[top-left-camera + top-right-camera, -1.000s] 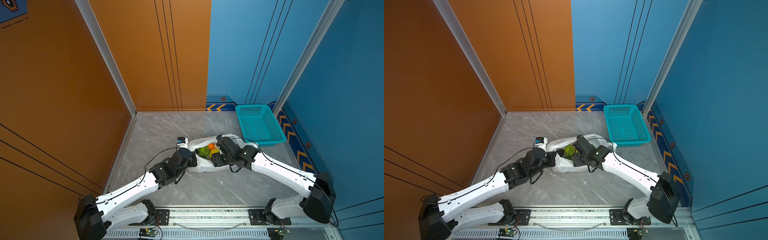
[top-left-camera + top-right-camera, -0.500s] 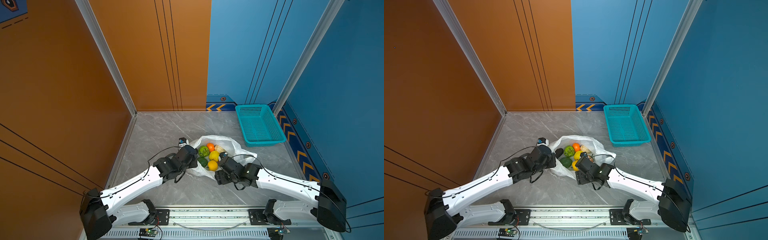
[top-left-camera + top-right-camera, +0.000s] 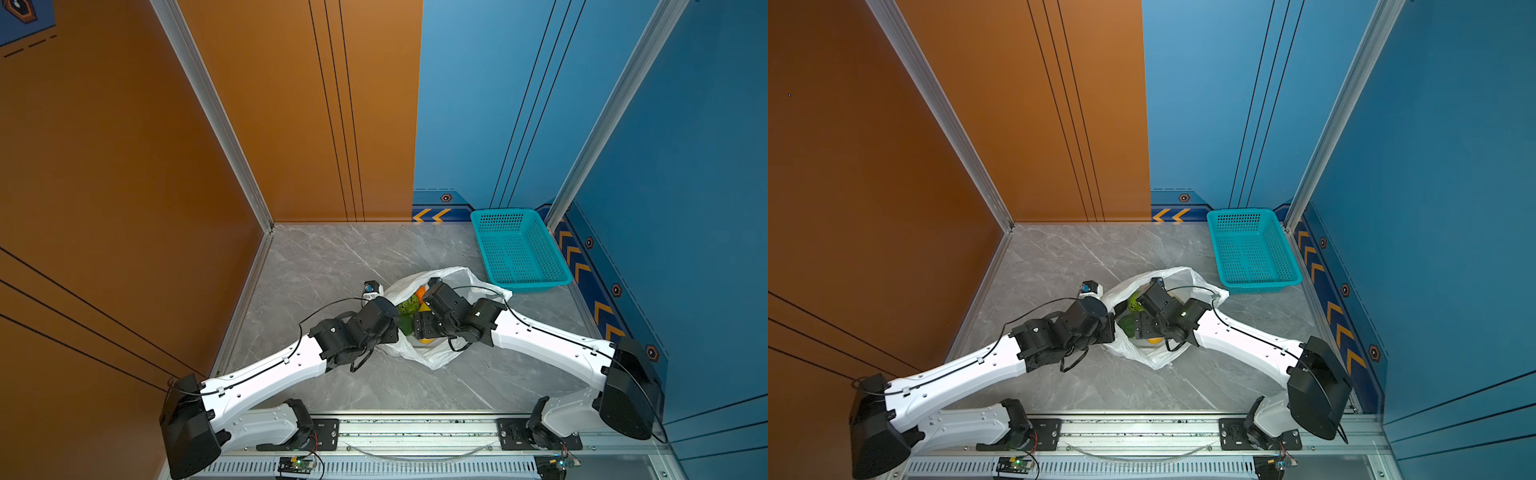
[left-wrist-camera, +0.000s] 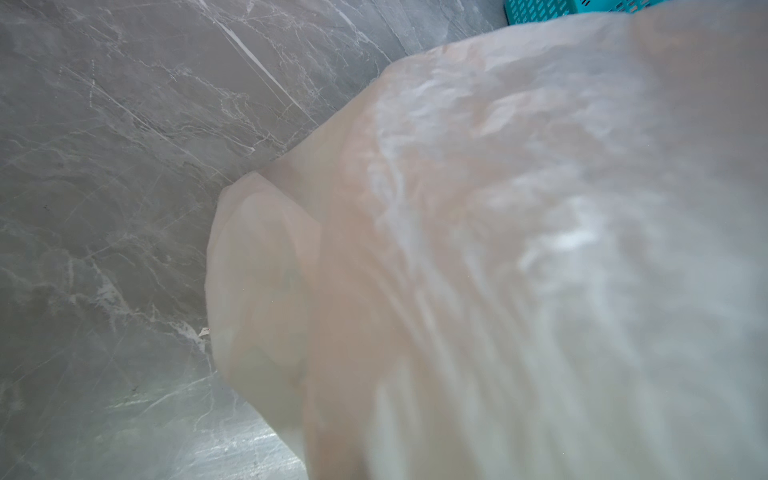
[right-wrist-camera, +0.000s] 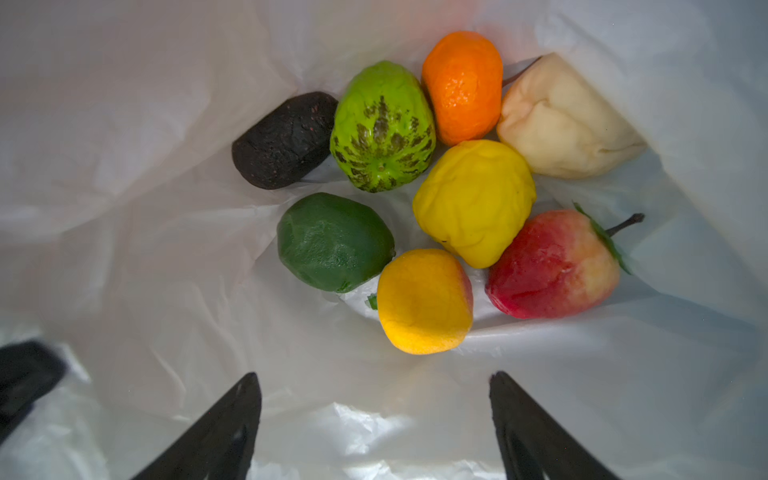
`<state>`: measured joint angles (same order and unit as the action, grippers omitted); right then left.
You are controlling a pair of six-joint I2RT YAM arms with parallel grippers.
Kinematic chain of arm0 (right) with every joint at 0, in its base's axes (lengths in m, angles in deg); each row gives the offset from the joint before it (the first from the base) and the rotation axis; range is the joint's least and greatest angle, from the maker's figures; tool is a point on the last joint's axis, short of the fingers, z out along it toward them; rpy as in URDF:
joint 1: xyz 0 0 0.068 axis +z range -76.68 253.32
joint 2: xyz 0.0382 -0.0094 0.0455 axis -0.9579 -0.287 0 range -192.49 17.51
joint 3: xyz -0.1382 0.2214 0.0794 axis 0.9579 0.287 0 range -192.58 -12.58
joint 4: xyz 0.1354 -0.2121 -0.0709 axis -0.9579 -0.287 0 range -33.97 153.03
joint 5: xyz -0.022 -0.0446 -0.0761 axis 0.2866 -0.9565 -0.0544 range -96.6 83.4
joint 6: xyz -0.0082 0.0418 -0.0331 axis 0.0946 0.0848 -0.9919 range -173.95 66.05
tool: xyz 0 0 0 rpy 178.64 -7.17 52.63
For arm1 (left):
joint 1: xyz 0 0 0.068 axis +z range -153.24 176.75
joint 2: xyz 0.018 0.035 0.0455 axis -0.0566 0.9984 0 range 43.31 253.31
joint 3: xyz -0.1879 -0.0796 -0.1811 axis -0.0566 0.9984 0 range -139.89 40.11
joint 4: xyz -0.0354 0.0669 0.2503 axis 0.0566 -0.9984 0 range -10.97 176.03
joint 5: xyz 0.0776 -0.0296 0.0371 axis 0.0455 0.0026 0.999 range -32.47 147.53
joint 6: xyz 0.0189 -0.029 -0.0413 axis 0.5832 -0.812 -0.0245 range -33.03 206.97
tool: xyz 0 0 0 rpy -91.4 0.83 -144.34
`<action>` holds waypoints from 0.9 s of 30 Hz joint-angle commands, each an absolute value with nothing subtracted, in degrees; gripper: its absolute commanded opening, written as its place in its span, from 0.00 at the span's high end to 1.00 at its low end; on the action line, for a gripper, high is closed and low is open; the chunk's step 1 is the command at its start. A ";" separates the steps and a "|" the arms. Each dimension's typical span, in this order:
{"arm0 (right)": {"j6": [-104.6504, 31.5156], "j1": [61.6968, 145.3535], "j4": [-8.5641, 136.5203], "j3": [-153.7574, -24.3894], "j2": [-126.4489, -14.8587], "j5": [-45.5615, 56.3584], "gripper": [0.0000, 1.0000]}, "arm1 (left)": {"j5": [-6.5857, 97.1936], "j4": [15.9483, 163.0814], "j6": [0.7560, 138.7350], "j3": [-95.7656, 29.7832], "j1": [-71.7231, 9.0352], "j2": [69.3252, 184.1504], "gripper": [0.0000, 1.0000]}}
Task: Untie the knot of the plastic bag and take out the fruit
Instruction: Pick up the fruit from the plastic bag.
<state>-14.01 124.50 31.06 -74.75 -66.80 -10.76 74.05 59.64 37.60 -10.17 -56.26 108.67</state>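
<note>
The white plastic bag (image 3: 432,357) (image 3: 1154,357) lies mid-table with its mouth open; no knot shows. Inside lies the fruit: near-black (image 5: 284,141), bright green (image 5: 382,126), orange (image 5: 461,85), cream (image 5: 565,120), yellow (image 5: 473,199), dark green (image 5: 334,243), yellow-orange (image 5: 424,301) and red (image 5: 552,264). My right gripper (image 5: 374,376) (image 3: 422,328) hangs open over the mouth, nothing between its fingers, the yellow-orange piece nearest. My left gripper (image 3: 395,328) sits at the bag's left rim; its jaws are hidden by bag film (image 4: 498,249) draped across the left wrist view.
A teal perforated basket (image 3: 536,286) (image 3: 1262,286) stands at the back right, close to the bag's far corner. Orange wall on the left, blue wall on the right and behind. The arms' base rail (image 3: 415,432) runs along the front edge.
The right arm drew back to the near side, uncovering the fruit, then returned over the bag's mouth with its jaws spreading wider. The left gripper stayed at the bag's left rim.
</note>
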 commanded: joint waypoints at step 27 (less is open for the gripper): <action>-5.62 122.19 44.91 -69.62 -81.21 -10.54 0.19 | 70.89 63.34 37.81 -6.47 -55.44 109.89 1.00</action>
